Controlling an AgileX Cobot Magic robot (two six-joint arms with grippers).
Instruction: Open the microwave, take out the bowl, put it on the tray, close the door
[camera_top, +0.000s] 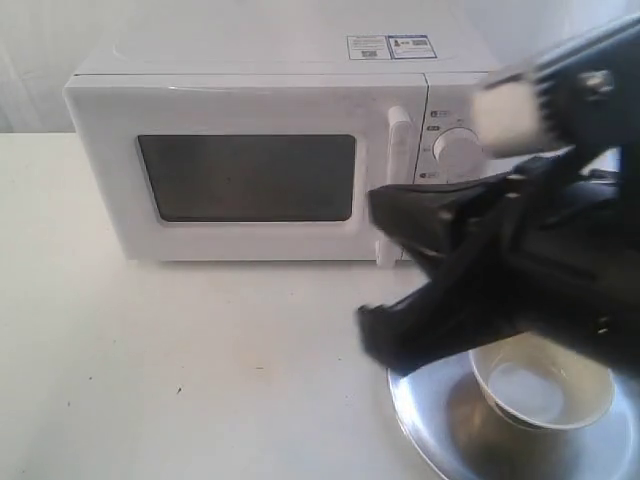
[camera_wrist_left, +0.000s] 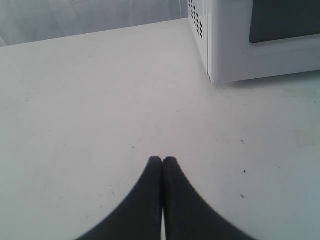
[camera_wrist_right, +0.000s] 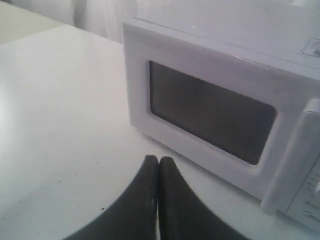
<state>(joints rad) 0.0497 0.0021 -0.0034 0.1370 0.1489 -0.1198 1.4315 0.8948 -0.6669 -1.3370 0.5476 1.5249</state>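
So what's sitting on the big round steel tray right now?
The small cream-white ceramic bowl sits upright on the round shiny steel tray. The black robot arm covers the tray's far edge, and its right side runs out of frame, so anything there is unseen.

I can pass over bare table left and near; microwave blocks far, tray with bowl fills near right.
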